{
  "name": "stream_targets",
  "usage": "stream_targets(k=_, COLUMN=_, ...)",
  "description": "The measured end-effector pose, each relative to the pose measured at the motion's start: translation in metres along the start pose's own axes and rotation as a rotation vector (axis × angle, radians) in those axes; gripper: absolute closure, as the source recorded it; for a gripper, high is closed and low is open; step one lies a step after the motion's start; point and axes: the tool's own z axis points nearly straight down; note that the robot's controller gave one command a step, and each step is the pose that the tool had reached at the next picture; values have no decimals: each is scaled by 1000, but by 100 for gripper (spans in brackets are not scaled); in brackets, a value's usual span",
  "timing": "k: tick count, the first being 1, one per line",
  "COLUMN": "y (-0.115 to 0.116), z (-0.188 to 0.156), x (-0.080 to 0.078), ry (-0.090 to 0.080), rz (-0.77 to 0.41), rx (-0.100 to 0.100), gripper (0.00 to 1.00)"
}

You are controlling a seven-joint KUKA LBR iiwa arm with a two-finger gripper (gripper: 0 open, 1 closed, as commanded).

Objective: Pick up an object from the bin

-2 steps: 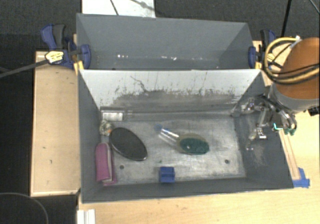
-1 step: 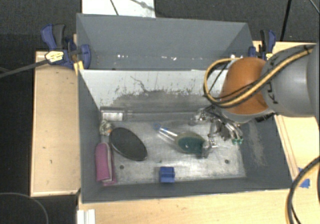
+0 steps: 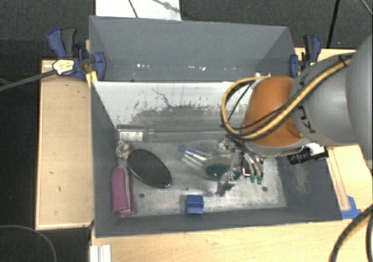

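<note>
One gripper (image 3: pixel 233 176) is hanging low in the bin (image 3: pixel 186 45), jaw state impossible to tell, with a dark green round piece (image 3: pixel 217 168) lying just beside its tip, toward the black oval pad (image 3: pixel 150 168); likely needing centring over that piece before closing.

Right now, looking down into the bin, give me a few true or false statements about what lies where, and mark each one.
1. The black oval thing lies in the left half of the bin. True.
2. The pink cylinder lies against the right wall. False: it lies along the left wall, beside the black oval thing.
3. The small blue block lies near the front wall. True.
4. The gripper is over the black oval thing. False: it is right of the middle, by a green thing.
</note>
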Motion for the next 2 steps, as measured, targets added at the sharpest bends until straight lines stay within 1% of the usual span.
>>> stream_targets(k=1, y=-1, z=1, x=5, ry=3, rz=143, rx=2, gripper=0)
stream_targets(k=2, y=-2, z=29, x=19, ry=-8, rz=372, rx=0, gripper=0)
